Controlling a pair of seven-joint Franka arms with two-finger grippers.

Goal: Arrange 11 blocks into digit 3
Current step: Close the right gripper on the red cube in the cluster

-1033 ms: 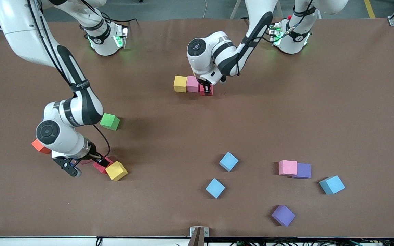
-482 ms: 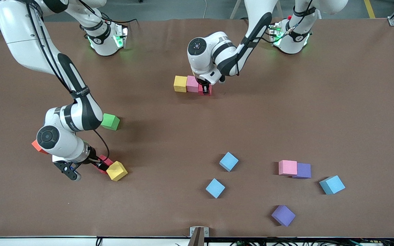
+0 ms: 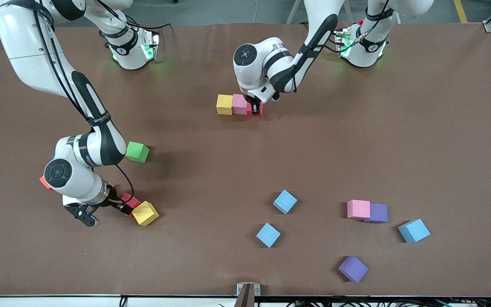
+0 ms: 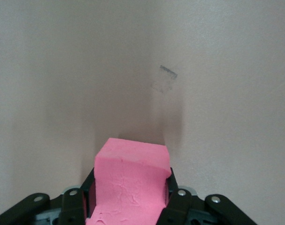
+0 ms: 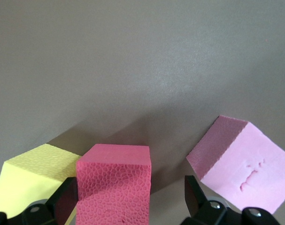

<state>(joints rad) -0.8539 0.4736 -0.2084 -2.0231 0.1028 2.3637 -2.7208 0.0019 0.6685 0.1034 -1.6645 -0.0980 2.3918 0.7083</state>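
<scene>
The blocks lie scattered over the bench (image 3: 399, 128), and only a short row has begun near the robots' bases: a yellow block (image 3: 224, 104), a pink block (image 3: 240, 104) touching it, and a red block (image 3: 255, 110) touching the pink one. We see the left pincer (image 3: 256, 105) clenched on that red block, which has moved tighter against the pink block than a second ago, when it sat slightly lower and apart at one corner. In the left wrist view the held cube (image 4: 132, 185) fills the space between the fingers (image 4: 177, 201).

The right pincer (image 3: 119, 205) stands released, fingers wide, around a second red block (image 3: 129, 200) toward the right arm's end of the bench; this arm has drawn in a little since the earlier frame. A second yellow block (image 3: 145, 213) touches that red one, and the right wrist view shows another pink cube (image 5: 241, 161) just beside it. A green block (image 3: 137, 152) sits farther from the camera, an orange cube (image 3: 44, 182) peeks from under the right arm.

Nearer the camera, unmoved, lie three light blue blocks (image 3: 285, 201), a pink-and-purple pair (image 3: 367, 211) and a lone purple block (image 3: 353, 268).
</scene>
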